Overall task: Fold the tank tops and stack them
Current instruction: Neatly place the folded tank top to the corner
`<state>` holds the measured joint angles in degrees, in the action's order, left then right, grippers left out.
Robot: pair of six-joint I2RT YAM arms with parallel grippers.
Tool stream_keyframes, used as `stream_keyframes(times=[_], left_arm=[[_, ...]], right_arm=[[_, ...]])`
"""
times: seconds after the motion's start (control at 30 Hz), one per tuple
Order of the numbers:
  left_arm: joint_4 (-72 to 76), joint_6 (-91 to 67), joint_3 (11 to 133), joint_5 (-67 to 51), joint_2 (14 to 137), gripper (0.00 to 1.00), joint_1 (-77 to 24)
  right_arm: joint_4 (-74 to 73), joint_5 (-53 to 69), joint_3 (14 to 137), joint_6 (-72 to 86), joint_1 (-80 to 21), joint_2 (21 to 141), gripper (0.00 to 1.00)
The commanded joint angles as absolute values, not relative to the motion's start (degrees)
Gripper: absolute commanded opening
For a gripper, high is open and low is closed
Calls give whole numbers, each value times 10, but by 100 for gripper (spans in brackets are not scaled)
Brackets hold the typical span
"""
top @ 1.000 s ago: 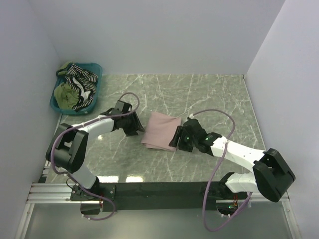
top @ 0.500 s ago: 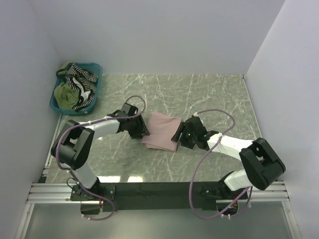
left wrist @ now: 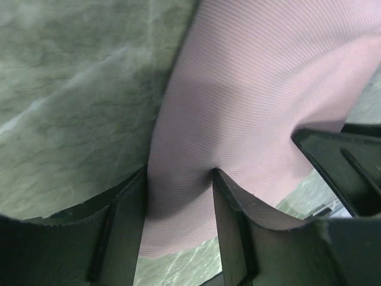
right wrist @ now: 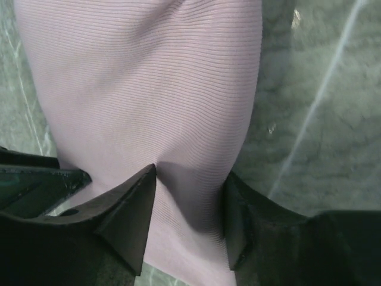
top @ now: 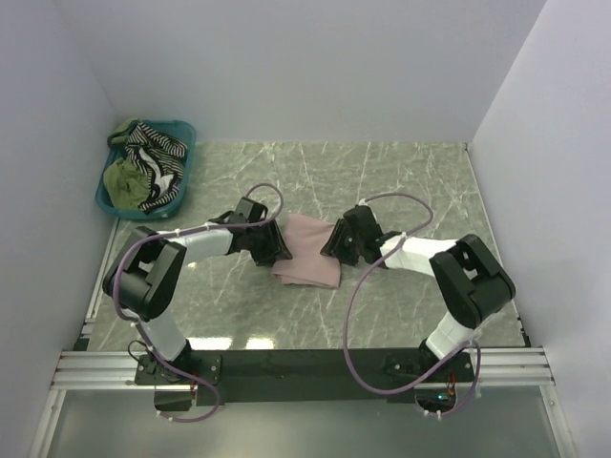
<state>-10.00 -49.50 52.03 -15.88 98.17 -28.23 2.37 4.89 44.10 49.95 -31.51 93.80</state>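
Note:
A dusty pink tank top (top: pixel 307 252) lies folded into a narrow rectangle on the marble table, between the two arms. My left gripper (top: pixel 278 250) is at its left edge and my right gripper (top: pixel 334 245) at its right edge. Up close, the left gripper (left wrist: pixel 180 177) stands open, fingers straddling the pink cloth (left wrist: pixel 268 77). The right gripper (right wrist: pixel 190 174) is open too, with the pink cloth (right wrist: pixel 143 77) slightly bunched between its fingers. A striped tank top (top: pixel 158 143) and an olive green one (top: pixel 124 177) lie in the basket.
The teal basket (top: pixel 103 198) stands at the back left corner against the wall. White walls close in the table (top: pixel 410 181) on the left, back and right. The rail with the arm bases runs along the near edge.
Both grippers have closed in on the pink top from either side and the right one has moved toward its far end. The right jaws have narrowed around the cloth. The top has stayed in place.

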Motion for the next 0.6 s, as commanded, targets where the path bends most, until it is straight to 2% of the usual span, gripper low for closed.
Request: stream_keyframes(times=[0.0,0.03,0.07,0.1,0.13,0.17,0.37,0.57], left_arm=[[-91,-499,539,-171,1000,52,-290],[-95,-497,542,-171,1000,52,-291],[-100,-490,551,-171,999,53,-291],[-116,-488,555,-168,996,53,-291],[-125,-483,561,-157,994,53,-290],[-134,-477,569,-149,986,53,-287],[-174,-465,576,-139,923,55,-242],[-206,-445,599,-150,861,55,-205]], right_arm=[[-25,40,486,471,-314,974,49],[-39,33,506,466,-312,980,43],[-53,28,515,454,-312,993,27],[-77,24,523,449,-312,999,18],[-88,15,537,445,-312,1005,4],[-97,12,543,440,-311,1012,0],[-134,4,569,440,-279,1013,0],[-183,1,658,442,-209,1040,0]])
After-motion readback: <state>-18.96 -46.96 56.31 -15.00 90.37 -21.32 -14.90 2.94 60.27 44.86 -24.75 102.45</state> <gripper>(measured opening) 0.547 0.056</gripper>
